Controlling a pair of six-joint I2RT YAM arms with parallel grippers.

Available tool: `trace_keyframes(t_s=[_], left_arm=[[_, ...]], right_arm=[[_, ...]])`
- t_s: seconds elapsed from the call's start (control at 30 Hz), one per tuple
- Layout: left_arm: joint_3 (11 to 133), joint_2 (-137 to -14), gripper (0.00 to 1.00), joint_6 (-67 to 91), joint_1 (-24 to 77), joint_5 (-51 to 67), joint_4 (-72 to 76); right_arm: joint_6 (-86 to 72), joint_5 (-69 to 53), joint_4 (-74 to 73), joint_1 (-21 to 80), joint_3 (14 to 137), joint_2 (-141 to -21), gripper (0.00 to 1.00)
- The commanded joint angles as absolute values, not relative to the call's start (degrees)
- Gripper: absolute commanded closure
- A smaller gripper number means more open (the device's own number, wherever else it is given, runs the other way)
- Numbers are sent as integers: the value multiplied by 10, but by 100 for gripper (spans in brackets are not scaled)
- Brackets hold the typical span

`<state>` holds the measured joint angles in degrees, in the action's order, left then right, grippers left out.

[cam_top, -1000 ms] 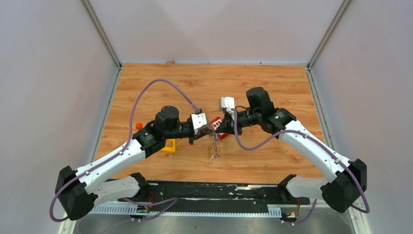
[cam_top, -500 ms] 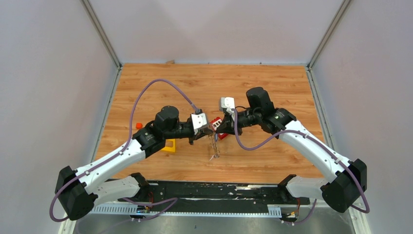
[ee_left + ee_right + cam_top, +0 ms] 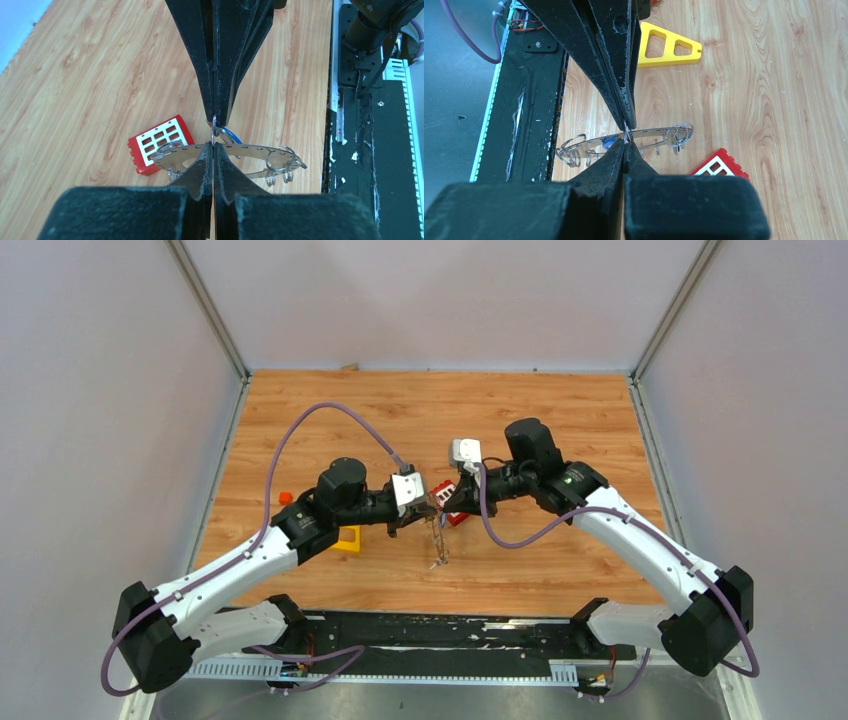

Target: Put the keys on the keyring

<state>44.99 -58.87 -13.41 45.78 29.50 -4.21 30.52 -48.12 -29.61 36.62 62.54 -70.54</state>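
Note:
My two grippers meet tip to tip over the middle of the table. The keyring (image 3: 438,543), a flat grey metal ring with holes and small split rings, hangs below them. In the left wrist view my left gripper (image 3: 213,146) is shut on the keyring's rim (image 3: 250,150). My right gripper (image 3: 216,120) comes from above, shut on a small ring at that rim, from which the blue-headed key (image 3: 231,135) hangs. In the right wrist view my right gripper (image 3: 625,144) pinches at the keyring (image 3: 651,133), with the blue key head (image 3: 608,143) beside it. The black-headed key is not in view.
A red block with white squares (image 3: 459,519) lies under the grippers and also shows in the left wrist view (image 3: 159,145). A yellow triangular frame (image 3: 348,538) lies by the left arm. A small orange bit (image 3: 285,498) lies further left. The black base rail (image 3: 450,630) runs along the near edge.

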Motion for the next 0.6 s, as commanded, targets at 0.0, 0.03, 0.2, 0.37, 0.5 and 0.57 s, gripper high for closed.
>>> trace_keyframes(t_s=[0.0,0.03,0.2,0.37,0.5,0.57], left_arm=[[452,-573,100,-143,462,309,-10],[452,-573,100,-144,462,309,-9],[453,-575,100,-143,462,311,-9],[453,-574,100,-142,462,311,-10],[453,-573,100,-143,462,312,-10],[453,-574,100,-142,462,313,-10]], right_arm=[[307,-498,-283,368,653,-706,100],[307,-501,-283,369,653,-707,100],[309,-507,-285,370,654,-706,100],[309,-496,-285,370,654,-707,100],[307,-482,-284,370,654,-710,100],[307,-479,-285,370,655,-711,100]])
